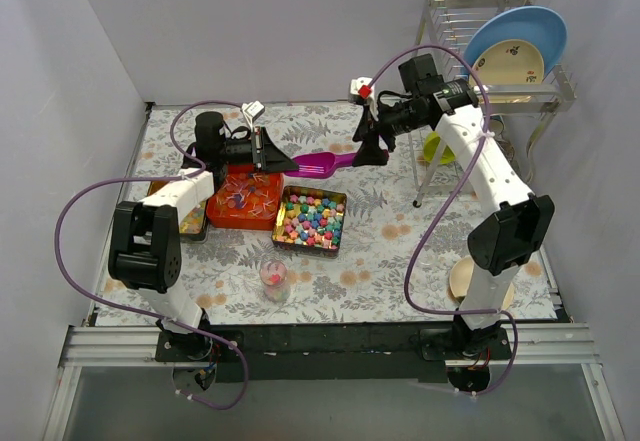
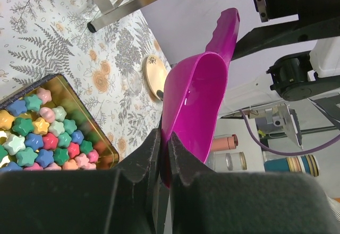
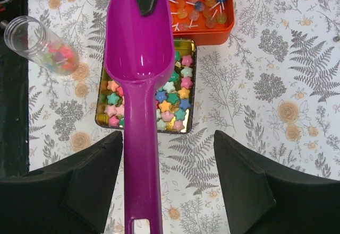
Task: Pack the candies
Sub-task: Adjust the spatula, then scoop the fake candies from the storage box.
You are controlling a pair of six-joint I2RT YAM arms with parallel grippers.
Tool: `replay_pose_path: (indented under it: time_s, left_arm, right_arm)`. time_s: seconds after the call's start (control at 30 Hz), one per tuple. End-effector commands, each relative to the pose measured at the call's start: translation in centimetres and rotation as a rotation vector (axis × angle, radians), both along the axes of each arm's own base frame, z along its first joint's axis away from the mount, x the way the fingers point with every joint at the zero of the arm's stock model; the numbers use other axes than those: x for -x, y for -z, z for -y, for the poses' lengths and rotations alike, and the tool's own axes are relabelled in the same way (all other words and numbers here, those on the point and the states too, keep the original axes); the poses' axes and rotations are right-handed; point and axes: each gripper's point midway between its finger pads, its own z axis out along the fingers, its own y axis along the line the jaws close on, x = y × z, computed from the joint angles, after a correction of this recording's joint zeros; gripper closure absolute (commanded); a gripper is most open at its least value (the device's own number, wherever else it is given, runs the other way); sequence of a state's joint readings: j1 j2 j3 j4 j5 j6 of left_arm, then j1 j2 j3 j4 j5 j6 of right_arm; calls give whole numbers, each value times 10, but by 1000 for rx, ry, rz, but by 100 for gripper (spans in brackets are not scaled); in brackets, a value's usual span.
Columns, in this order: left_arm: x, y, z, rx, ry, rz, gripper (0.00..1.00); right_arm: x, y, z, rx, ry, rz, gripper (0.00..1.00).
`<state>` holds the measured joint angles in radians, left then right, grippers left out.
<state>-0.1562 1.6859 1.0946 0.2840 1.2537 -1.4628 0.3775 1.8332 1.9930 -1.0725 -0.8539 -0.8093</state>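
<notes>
Pastel star-shaped candies (image 1: 311, 219) fill a dark tin; they also show in the left wrist view (image 2: 42, 138) and the right wrist view (image 3: 178, 93). Clear-wrapped candies on sticks lie in an orange tray (image 1: 243, 199) (image 3: 204, 11). My left gripper (image 1: 272, 153) (image 2: 166, 138) is shut on the rim of the purple scoop's bowl (image 1: 318, 166) (image 2: 196, 96) and holds it above the table. My right gripper (image 1: 368, 149) (image 3: 168, 138) is open, with the scoop's handle (image 3: 141, 165) between its jaws, close to the left finger. The scoop is empty.
A clear jar (image 1: 275, 279) (image 3: 42, 45) with a few candies lies near the front. A second tin (image 1: 190, 219) sits under the left arm. A dish rack (image 1: 500, 41) with plates stands at the back right, a green bowl (image 1: 437, 148) beside it, and a wooden disc (image 1: 465, 279) at the right.
</notes>
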Motion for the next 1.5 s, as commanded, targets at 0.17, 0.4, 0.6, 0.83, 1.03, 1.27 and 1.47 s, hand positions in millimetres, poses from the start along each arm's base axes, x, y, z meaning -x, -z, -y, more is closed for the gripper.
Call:
replay_pose_path:
  time_s: [0.17, 0.4, 0.6, 0.83, 1.03, 1.27, 1.47]
  left_arm:
    - [-10, -14, 2, 11, -3, 36, 100]
    - [-9, -12, 2, 14, -2, 29, 100]
    - [-10, -11, 1, 15, -3, 27, 100]
    - [-14, -9, 2, 12, -10, 33, 100]
    - [-37, 4, -11, -110, -146, 62, 66]
    - [-19, 53, -49, -342, -250, 19, 49]
    - [30, 73, -63, -432, -245, 34, 69]
  right_arm:
    - [0, 10, -15, 85, -26, 81, 32]
    - [-1, 14, -14, 94, -18, 68, 57]
    - [-2, 21, -12, 114, -11, 56, 61]
    - [4, 27, -11, 123, -23, 20, 99]
    - [6, 26, -2, 169, -69, 83, 99]
    - [-17, 33, 24, 435, -168, 330, 99]
    - [-16, 55, 29, 673, -372, 523, 99]
